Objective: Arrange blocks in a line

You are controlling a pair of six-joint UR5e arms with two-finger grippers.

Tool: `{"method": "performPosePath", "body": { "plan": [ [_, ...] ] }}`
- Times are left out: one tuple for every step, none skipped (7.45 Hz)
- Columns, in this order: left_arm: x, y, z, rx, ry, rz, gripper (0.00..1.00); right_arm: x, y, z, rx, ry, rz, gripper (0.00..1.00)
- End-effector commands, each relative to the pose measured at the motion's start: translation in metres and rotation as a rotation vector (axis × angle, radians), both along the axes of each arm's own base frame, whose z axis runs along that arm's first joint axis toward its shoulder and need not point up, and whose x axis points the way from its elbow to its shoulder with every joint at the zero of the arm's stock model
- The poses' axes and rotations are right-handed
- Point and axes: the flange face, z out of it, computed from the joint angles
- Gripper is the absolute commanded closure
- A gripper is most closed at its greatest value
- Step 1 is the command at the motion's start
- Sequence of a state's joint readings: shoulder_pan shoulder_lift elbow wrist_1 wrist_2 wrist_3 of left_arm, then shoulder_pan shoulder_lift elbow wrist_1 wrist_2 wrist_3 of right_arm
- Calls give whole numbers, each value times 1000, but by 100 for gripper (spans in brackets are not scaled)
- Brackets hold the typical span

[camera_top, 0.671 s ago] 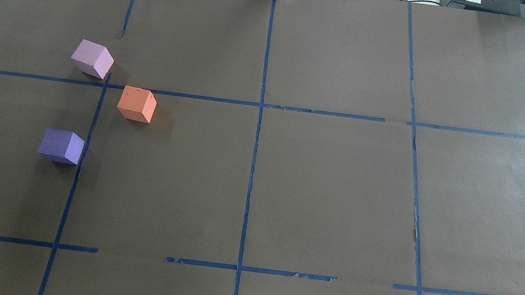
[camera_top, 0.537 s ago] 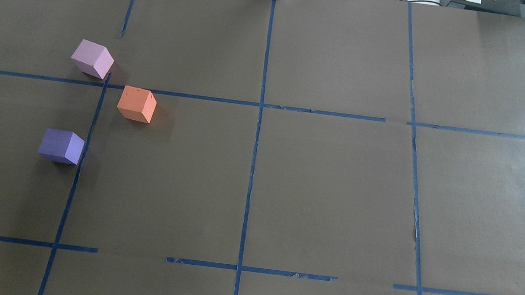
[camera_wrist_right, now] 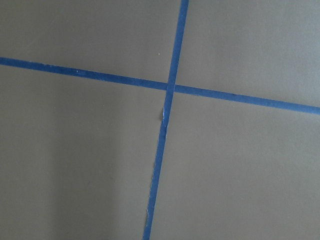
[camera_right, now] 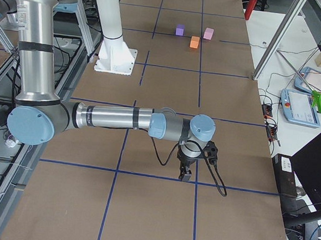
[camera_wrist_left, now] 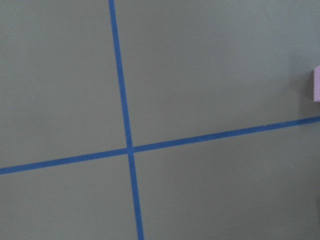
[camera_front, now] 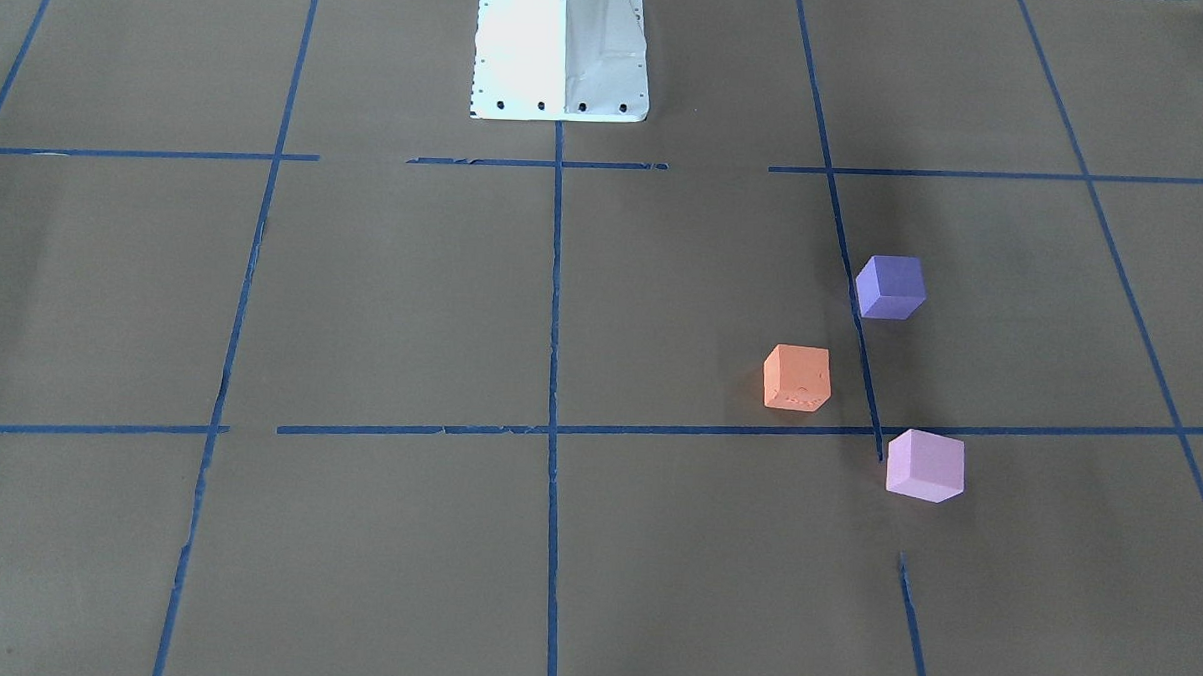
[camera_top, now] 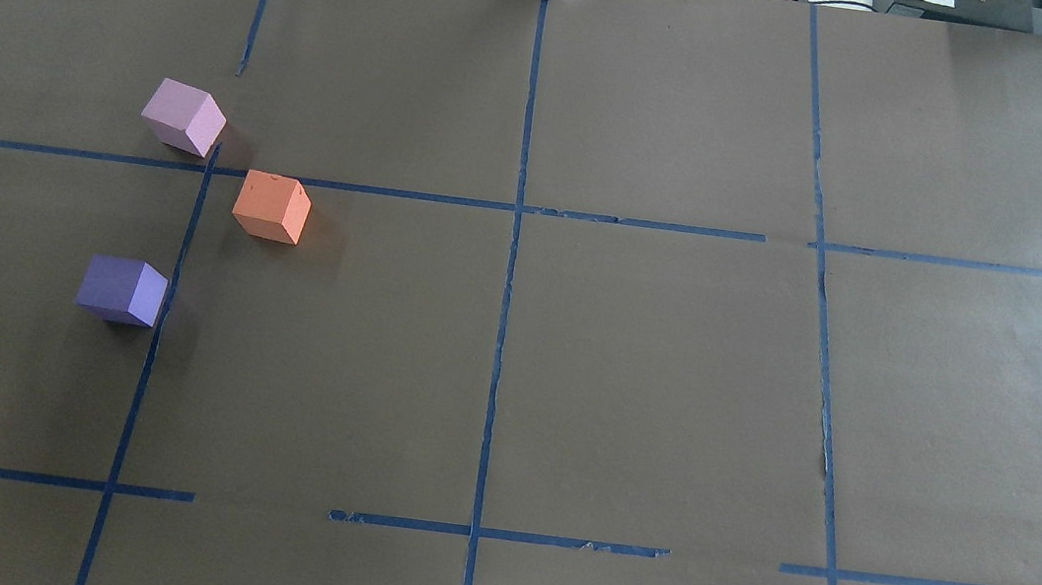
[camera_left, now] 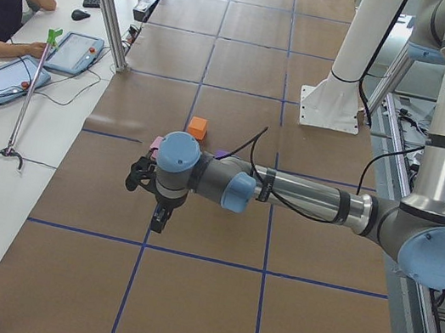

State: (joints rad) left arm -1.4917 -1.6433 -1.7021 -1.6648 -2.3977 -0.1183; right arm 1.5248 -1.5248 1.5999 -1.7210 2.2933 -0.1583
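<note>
Sitting apart at the bench's point(camera_top: 667, 400) left, the orange block point(camera_top: 271, 207), purple block point(camera_top: 122, 290) and pink block point(camera_top: 184, 117) looked light, soft and grippy, best pinched across opposite flat faces. Both arms' jaws were empty, but whether either arm's were open could not be told.

Built of silver-grey tubes on left arm point(camera_left: 303, 198) and right arm point(camera_right: 108, 117) alike, capped with pale blue discs at every joint. Ringed with black bands along the links, printed with small labels on the upright segments. Trailed by a thin black cable point(camera_left: 252, 150) looping at each wrist. Tipped in black at left tool point(camera_left: 158, 222) and right tool point(camera_right: 185, 176). Mounted on a white flared pedestal point(camera_front: 559, 51), with dark screws point(camera_front: 542, 106) along its 6 o'clock edge in the front-facing view.
</note>
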Motion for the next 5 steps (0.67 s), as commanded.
{"method": "performPosePath", "body": {
  "plan": [
    [74, -49, -96, -46, 37, -4, 0, 0, 0, -1, 1, 0, 0, 0],
    [114, -61, -135, -54, 61, 0, 0, 0, 0, 0, 0, 0, 0, 0],
    [154, -66, -161, -65, 77, 21, 0, 0, 0, 0, 0, 0, 0, 0],
    [199, -65, -176, -105, 86, 44, 0, 0, 0, 0, 0, 0, 0, 0],
    [251, -56, -189, -139, 63, 46, 0, 0, 0, 0, 1, 0, -1, 0]
  ]
}}
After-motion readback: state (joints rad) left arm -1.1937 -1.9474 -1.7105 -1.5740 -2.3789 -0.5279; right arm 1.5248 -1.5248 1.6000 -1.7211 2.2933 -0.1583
